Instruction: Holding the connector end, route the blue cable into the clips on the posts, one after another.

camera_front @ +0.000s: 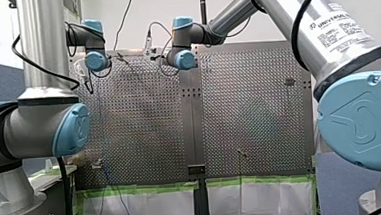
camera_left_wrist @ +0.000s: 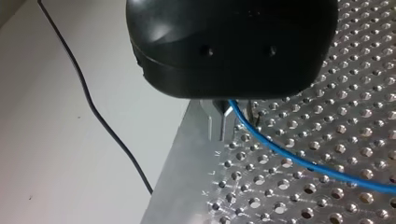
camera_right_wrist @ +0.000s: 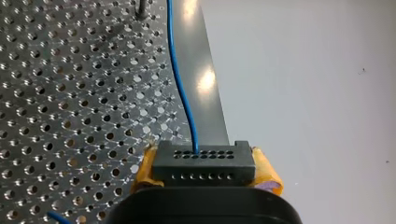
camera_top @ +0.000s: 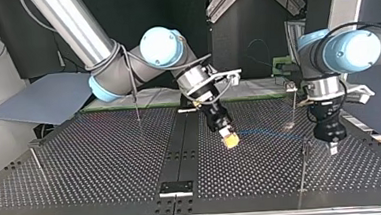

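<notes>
Our right claw point(camera_top: 229, 139), yellow-padded, grips the black connector point(camera_right_wrist: 204, 164) above the middle of the perforated tabletop point(camera_top: 106, 157). The blue cable point(camera_right_wrist: 180, 84) leaves the connector's face and runs straight ahead toward our left claw point(camera_top: 332, 146). That claw hangs near the tabletop's edge beside a thin post point(camera_top: 303, 165). We cannot tell whether it is open or closed.

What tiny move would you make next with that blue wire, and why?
Likely ease my right gripper, shut on the connector, toward the post near my left gripper: the blue cable stretches between both grippers, and I cannot see it caught on that post.
</notes>
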### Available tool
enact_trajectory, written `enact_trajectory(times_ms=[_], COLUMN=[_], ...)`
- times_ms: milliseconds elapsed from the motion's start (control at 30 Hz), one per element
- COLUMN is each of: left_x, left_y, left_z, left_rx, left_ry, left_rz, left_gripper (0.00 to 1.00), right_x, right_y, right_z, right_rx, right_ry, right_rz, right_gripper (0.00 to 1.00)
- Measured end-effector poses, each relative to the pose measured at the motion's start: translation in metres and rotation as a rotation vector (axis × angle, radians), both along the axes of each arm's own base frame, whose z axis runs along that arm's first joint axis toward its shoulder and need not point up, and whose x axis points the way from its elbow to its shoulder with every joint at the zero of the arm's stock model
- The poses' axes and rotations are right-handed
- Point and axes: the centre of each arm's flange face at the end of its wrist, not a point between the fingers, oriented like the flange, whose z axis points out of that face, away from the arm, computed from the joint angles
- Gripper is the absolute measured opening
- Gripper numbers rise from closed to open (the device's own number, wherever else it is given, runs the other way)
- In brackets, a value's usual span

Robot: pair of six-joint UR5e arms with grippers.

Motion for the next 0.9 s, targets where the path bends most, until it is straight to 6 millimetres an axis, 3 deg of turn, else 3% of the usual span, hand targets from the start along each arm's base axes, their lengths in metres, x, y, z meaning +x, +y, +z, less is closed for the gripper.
enact_trajectory(times_ms=[567, 900], left_x=[0.028, 0.043], left_y=[0.014, 0.022], left_z=[-0.011, 0.002], left_rx=[-0.010, -0.047], left_ry=[0.004, -0.065], left_rz=[-0.045, -0.074], left_gripper=[0.00, 0.00], right_x=[-0.005, -0.006], right_y=[-0.018, -0.044], right_z=[-0.003, -0.010], right_rx=[-0.001, -0.007], right_ry=[0.001, 0.003], right_rz=[-0.016, -0.029], right_gripper=[0.00, 0.00])
